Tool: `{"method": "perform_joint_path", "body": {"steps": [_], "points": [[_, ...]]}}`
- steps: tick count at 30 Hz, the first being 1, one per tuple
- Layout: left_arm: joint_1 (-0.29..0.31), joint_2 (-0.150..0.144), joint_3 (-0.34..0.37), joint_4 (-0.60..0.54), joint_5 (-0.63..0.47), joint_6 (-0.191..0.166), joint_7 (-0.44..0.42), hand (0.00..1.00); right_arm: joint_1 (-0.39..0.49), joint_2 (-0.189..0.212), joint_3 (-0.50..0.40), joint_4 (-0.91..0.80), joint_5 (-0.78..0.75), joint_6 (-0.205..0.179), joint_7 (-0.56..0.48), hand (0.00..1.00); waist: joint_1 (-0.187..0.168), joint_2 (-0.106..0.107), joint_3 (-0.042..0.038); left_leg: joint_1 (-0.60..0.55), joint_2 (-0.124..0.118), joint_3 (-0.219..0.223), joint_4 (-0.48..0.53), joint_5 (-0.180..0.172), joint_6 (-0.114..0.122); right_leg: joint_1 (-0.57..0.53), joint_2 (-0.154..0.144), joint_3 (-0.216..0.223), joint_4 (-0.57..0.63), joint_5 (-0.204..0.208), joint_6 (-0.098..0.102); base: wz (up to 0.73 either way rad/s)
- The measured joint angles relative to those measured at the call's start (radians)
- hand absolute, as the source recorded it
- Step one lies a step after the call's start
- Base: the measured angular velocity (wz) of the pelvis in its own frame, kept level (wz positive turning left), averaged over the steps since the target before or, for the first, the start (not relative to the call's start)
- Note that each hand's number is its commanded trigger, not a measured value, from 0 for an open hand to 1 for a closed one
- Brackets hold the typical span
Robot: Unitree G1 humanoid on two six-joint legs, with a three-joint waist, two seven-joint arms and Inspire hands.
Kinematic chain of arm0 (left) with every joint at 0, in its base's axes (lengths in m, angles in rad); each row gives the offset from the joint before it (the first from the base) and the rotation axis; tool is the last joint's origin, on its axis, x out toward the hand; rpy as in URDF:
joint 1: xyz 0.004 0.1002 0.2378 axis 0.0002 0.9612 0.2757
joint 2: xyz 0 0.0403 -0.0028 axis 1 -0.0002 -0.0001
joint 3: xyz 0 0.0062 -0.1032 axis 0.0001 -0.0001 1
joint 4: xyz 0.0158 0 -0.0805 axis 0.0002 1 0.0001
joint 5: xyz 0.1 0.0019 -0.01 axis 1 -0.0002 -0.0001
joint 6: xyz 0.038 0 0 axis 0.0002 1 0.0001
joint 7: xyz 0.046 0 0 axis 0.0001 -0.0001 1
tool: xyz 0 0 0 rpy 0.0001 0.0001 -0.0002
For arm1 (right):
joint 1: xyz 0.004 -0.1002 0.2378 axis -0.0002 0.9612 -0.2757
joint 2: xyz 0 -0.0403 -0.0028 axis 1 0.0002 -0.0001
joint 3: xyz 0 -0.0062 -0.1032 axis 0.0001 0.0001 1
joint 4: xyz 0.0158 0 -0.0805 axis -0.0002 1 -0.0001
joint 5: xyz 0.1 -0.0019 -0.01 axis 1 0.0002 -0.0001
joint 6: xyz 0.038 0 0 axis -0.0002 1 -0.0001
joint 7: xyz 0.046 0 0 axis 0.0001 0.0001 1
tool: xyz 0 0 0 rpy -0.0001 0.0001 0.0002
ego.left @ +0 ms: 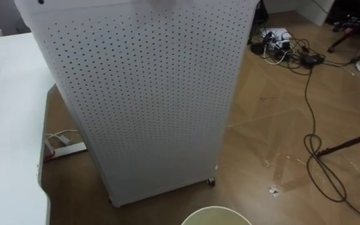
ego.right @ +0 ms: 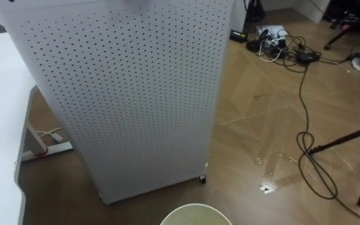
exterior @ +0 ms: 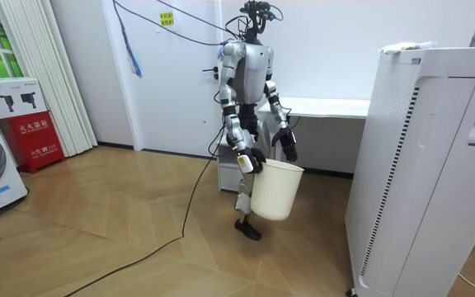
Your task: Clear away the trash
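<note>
**A:** Status on the garbage pick?

**B:** Early, I'd say. The robot stands on the wood floor with the desk (ego.left: pixel 8 125) on its left. It faces a tall white perforated unit (ego.left: pixel 149 94). It carries the bin (exterior: pixel 277 190) clear of the floor.

**A:** Hands?

**B:** Right hand (exterior: pixel 252 160) is at the bin's rim. The fingers look clamped over it and the bin hangs from that grip. Left hand (exterior: pixel 288 146) hangs just beside the rim with nothing visible in it. It's too small in the room view to tell its state.

**A:** Where's the garbage?

**B:** Not in either hand, as far as I can see. There are two candidates:
- a small pale scrap (ego.left: pixel 272 190) on the floor to the right of the unit's foot, near the black cable (ego.left: pixel 311 144)
- a crumpled white thing (exterior: pixel 406 48) on top of the unit

I can't confirm either one is trash.

**A:** Anything in the bin?

**B:** The head cameras catch a sliver of its rim at the bottom edge. The bit of the inside that shows looks empty.

**A:** So what's done and what's left?

**B:** Done: bin is in hand and the robot is close to the unit. Left: my read is every actual pick. It has to reach a piece, grasp it with the free left hand and drop it in. The floor scrap would need a bend, and the cable nearby is a snag risk.
</note>
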Motion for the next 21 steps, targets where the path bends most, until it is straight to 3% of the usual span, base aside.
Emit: {"method": "perform_joint_path", "body": {"steps": [1, 2, 4, 5, 6, 7, 8, 9, 11, 13, 15, 18, 19, 20, 21], "points": [[0.000, -0.003, 0.007, 0.000, -0.001, 0.001, 0.000, 0.00, 0.000, 0.001, 0.000, 0.000, -0.005, 0.000, 0.007, 1.00, 0.009, 0.000, 0.0001, 0.000, 0.011, 0.007, 0.016, -0.007, -0.008, 0.002, 0.001, -0.012, 0.004, -0.006, -0.006, -0.59], [0.001, 0.002, 0.021, 0.000, 0.000, 0.001, 0.000, 0.00, 0.000, 0.004, 0.001, 0.001, -0.020, 0.000, 0.020, 1.00, 0.025, -0.001, 0.0010, -0.010, 0.035, 0.014, 0.082, -0.016, -0.021, 0.009, 0.014, -0.018, 0.012, -0.014, -0.016, -0.67], [0.012, 0.006, 0.036, -0.002, -0.004, 0.000, 0.001, 0.00, -0.004, 0.003, 0.001, 0.000, -0.049, -0.003, 0.044, 1.00, 0.044, 0.003, 0.0021, -0.048, 0.088, 0.012, 0.252, -0.012, -0.023, 0.029, 0.033, -0.021, 0.033, -0.039, -0.033, -0.67], [0.020, 0.003, 0.037, -0.002, -0.012, 0.000, 0.001, 0.00, -0.003, 0.000, 0.004, -0.001, -0.060, -0.013, 0.058, 1.00, 0.051, 0.013, 0.0018, -0.080, 0.125, -0.001, 0.373, 0.014, -0.026, 0.048, 0.049, -0.020, 0.046, -0.061, -0.042, -0.52], [0.020, -0.001, 0.039, -0.002, -0.014, 0.000, 0.001, 0.00, 0.001, 0.001, 0.004, 0.000, -0.061, -0.015, 0.065, 1.00, 0.051, 0.018, 0.0011, -0.111, 0.161, -0.011, 0.478, 0.065, -0.024, 0.070, 0.063, -0.020, 0.053, -0.077, -0.054, -0.53], [0.019, -0.002, 0.039, -0.004, -0.015, 0.000, 0.001, 0.00, 0.001, 0.001, 0.007, -0.001, -0.068, -0.015, 0.070, 1.00, 0.052, 0.013, 0.0026, -0.137, 0.180, -0.021, 0.556, 0.132, -0.020, 0.090, 0.065, -0.018, 0.069, -0.095, -0.065, -0.36], [0.019, -0.002, 0.039, -0.008, -0.015, 0.000, 0.001, 0.00, 0.000, 0.001, 0.008, -0.004, -0.068, -0.015, 0.070, 1.00, 0.056, 0.012, 0.0033, -0.147, 0.186, -0.028, 0.582, 0.166, -0.018, 0.098, 0.065, -0.018, 0.076, -0.103, -0.068, -0.33], [0.019, -0.005, 0.039, -0.011, -0.012, -0.004, 0.000, 0.00, 0.000, -0.003, 0.008, -0.008, -0.069, -0.015, 0.070, 1.00, 0.061, 0.005, 0.0073, -0.163, 0.183, -0.045, 0.615, 0.214, -0.018, 0.109, 0.065, -0.006, 0.081, -0.115, -0.075, -0.24], [0.017, -0.006, 0.039, -0.018, -0.012, -0.008, -0.003, 0.00, -0.002, -0.010, 0.008, -0.010, -0.069, -0.015, 0.068, 1.00, 0.062, 0.005, 0.0059, -0.193, 0.170, -0.057, 0.620, 0.203, -0.021, 0.116, 0.066, 0.005, 0.074, -0.120, -0.082, -0.20], [0.022, -0.004, 0.049, -0.031, -0.011, -0.018, -0.002, 0.00, -0.003, -0.015, 0.015, -0.007, -0.069, -0.015, 0.067, 1.00, 0.065, -0.010, 0.0146, -0.218, 0.138, -0.059, 0.569, 0.160, -0.038, 0.122, 0.062, 0.022, 0.061, -0.121, -0.082, -0.16], [0.030, 0.002, 0.052, -0.040, -0.010, -0.019, 0.000, 0.00, -0.004, -0.020, 0.040, -0.001, -0.066, -0.016, 0.064, 1.00, 0.068, -0.023, 0.0173, -0.222, 0.099, -0.071, 0.388, 0.126, -0.053, 0.135, 0.056, 0.026, 0.040, -0.121, -0.082, -0.07], [0.039, 0.002, 0.052, -0.039, -0.010, -0.021, -0.001, 0.00, -0.004, -0.018, 0.046, 0.002, -0.065, -0.017, 0.064, 1.00, 0.071, -0.028, 0.0122, -0.212, 0.078, -0.093, 0.146, 0.134, -0.062, 0.143, 0.055, 0.024, 0.023, -0.122, -0.081, -0.01], [0.040, 0.002, 0.052, -0.039, -0.010, -0.021, -0.001, 0.00, -0.004, -0.018, 0.046, 0.003, -0.065, -0.018, 0.064, 1.00, 0.073, -0.030, 0.0120, -0.208, 0.077, -0.094, 0.113, 0.140, -0.062, 0.143, 0.055, 0.023, 0.023, -0.123, -0.078, 0.00], [0.045, 0.002, 0.052, -0.040, -0.009, -0.021, -0.001, 0.00, -0.003, -0.022, 0.048, 0.003, -0.065, -0.018, 0.064, 1.00, 0.077, -0.029, 0.0100, -0.199, 0.076, -0.097, 0.065, 0.169, -0.068, 0.143, 0.056, 0.014, 0.024, -0.126, -0.073, 0.00], [0.048, 0.004, 0.052, -0.040, -0.010, -0.021, 0.000, 0.00, -0.003, -0.022, 0.050, 0.003, -0.065, -0.018, 0.064, 1.00, 0.082, -0.036, 0.0085, -0.188, 0.063, -0.099, 0.045, 0.163, -0.068, 0.143, 0.050, 0.005, 0.022, -0.129, -0.066, 0.06]]}}
